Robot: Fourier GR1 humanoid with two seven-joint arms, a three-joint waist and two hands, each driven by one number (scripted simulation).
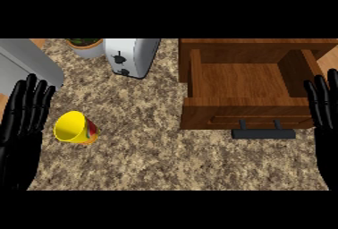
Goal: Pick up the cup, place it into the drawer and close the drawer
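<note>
Yellow cup [74, 128] stands upright near the worktop's left edge, mouth facing up, just beside the left hand [25, 120], fingers straight and spread; right hand [325, 105], likewise spread, flanks the open drawer [244, 96].

A yellow cup [74, 128] with red and green on its outside stands upright at the frame's left. The wooden drawer [247, 91] stands pulled open at upper right, its dark handle [263, 132] facing down-frame.

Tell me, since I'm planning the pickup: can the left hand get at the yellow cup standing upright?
Probably yes. The left hand is open right beside the yellow cup, with only bare speckled counter between them.
</note>
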